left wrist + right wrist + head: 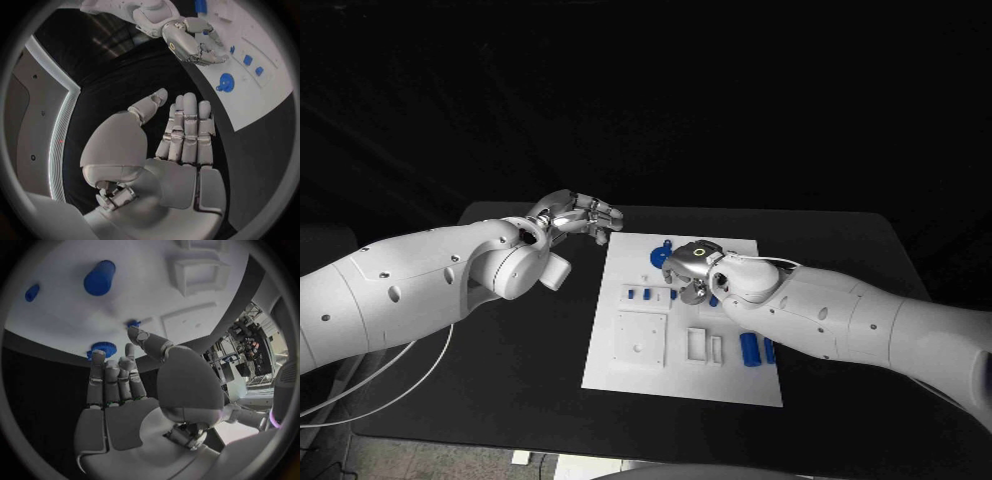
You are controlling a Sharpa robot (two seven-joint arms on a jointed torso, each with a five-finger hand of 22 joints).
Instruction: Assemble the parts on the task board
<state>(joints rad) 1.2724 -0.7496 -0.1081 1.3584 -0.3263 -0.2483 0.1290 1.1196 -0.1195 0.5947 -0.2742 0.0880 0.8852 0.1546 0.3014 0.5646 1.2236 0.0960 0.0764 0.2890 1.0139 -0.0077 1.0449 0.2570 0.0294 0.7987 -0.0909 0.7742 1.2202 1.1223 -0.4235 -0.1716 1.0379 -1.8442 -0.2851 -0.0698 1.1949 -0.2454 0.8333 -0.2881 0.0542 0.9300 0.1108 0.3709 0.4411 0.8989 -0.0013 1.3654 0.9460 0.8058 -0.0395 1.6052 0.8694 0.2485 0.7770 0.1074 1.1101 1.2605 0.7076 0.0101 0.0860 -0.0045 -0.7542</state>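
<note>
1. Left hand (574,218), upper left of centre in the head view: fingers apart, holding nothing, over the black surface (516,390) just off the task board (646,375).
2. Right hand (692,262), centre of frame, over the board's upper part: fingers apart, nothing held.
3. Risk, my judgement: the right hand hangs close over the blue gear (102,348) and small blue parts (643,295). A sloppy descent could knock loose pieces off their spots.
4. Risk: the board looks unclamped, so a sideways push may slide it.
5. Risk: hands are near each other at the board's upper edge, so they could collide.
6. Counts: one board, two hands, one gear, two blue cylinders (750,348) lower right. Small blue pieces partly hidden, count unclear.
</note>
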